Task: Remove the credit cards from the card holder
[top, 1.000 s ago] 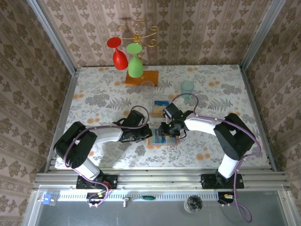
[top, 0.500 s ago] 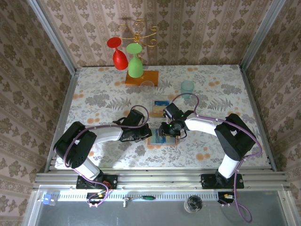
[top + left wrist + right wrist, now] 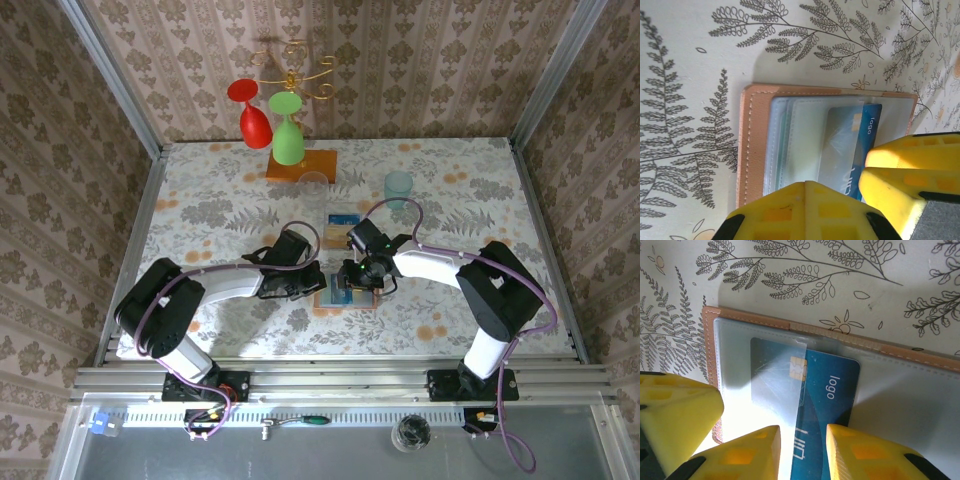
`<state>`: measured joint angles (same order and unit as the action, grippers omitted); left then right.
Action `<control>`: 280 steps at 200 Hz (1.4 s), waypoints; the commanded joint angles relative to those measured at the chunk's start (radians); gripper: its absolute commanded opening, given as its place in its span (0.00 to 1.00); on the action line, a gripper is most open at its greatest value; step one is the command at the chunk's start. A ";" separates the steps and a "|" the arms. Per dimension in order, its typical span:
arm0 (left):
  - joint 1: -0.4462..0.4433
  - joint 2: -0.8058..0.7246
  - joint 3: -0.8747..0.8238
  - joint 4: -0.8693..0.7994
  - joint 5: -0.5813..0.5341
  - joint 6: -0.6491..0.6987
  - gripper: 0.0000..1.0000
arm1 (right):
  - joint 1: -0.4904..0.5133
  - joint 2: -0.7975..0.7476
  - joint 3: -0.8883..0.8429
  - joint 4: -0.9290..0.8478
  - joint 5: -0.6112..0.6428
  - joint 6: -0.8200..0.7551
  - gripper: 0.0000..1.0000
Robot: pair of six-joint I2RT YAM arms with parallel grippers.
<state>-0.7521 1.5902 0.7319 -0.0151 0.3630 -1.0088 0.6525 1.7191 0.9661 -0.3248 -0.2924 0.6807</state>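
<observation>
Logging: we see right gripper (image 3: 802,450) part-open over teal card (image 3: 827,385) | left gripper (image 3: 805,202) closed at card holder's (image 3: 752,145) left edge

Floral-patterned table (image 3: 470,190) — lying on it: open card holder (image 3: 330,298), loose cards (image 3: 343,219) behind it, clear glass (image 3: 314,184), teal cup (image 3: 398,187), orange wooden base (image 3: 300,166) — far side

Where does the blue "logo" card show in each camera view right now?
Top external: blue card, a small blue patch in the open card holder, near the table's centre.
Left wrist: blue card right of centre, partly out of its clear pocket.
Right wrist: blue card at centre, chip visible, running off the bottom.
Shared landmark: the card holder's salmon stitched edge.
</observation>
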 commanded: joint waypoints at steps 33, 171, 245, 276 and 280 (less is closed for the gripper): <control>-0.010 0.017 0.040 0.003 0.022 0.023 0.03 | 0.006 -0.018 -0.008 0.002 -0.016 0.003 0.30; -0.011 0.066 0.016 0.025 0.034 0.018 0.03 | 0.004 -0.031 -0.002 -0.002 -0.026 0.002 0.30; -0.011 0.034 0.002 0.001 0.019 0.020 0.03 | -0.025 -0.073 0.004 -0.034 -0.008 -0.020 0.30; -0.012 0.034 0.027 -0.012 0.020 0.027 0.03 | -0.034 -0.070 -0.011 -0.033 -0.009 -0.020 0.30; -0.011 0.034 0.032 -0.012 0.020 0.028 0.03 | -0.034 -0.069 -0.013 -0.032 -0.010 -0.020 0.30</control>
<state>-0.7589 1.6428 0.7460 0.0143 0.3954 -1.0084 0.6254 1.6718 0.9657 -0.3222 -0.3145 0.6765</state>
